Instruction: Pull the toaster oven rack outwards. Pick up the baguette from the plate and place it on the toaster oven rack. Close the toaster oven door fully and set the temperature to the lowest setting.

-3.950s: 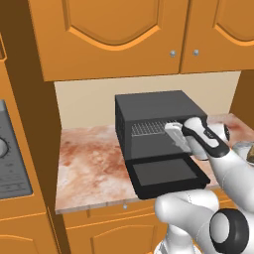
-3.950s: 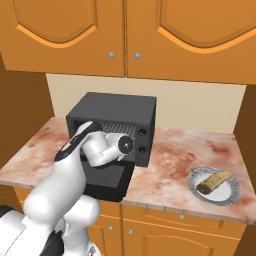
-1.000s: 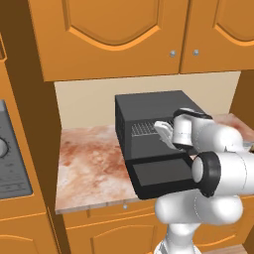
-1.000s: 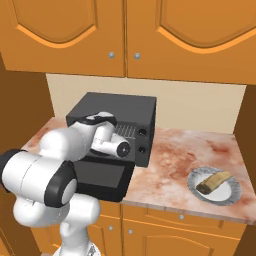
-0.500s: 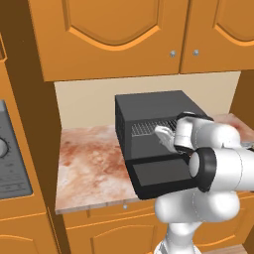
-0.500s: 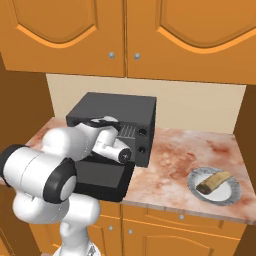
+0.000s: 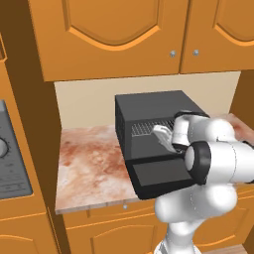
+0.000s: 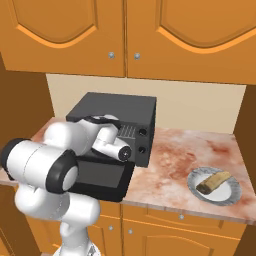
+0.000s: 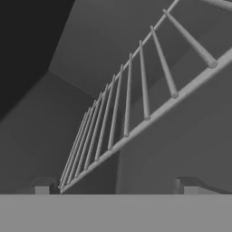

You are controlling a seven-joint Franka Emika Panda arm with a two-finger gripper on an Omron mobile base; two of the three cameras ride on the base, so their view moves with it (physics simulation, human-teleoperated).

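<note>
Reaching into the toaster oven (image 7: 149,111), the gripper (image 9: 115,188) hovers with jaws spread wide around the toaster oven rack's (image 9: 131,108) front edge — probably positioned to pull it outwards over the lowered toaster oven door (image 8: 100,177).

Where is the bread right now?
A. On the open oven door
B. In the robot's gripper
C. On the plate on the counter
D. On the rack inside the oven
C: the baguette lies on the plate on the counter, off to the side of the toaster oven, while the open gripper faces the bare rack.
</note>
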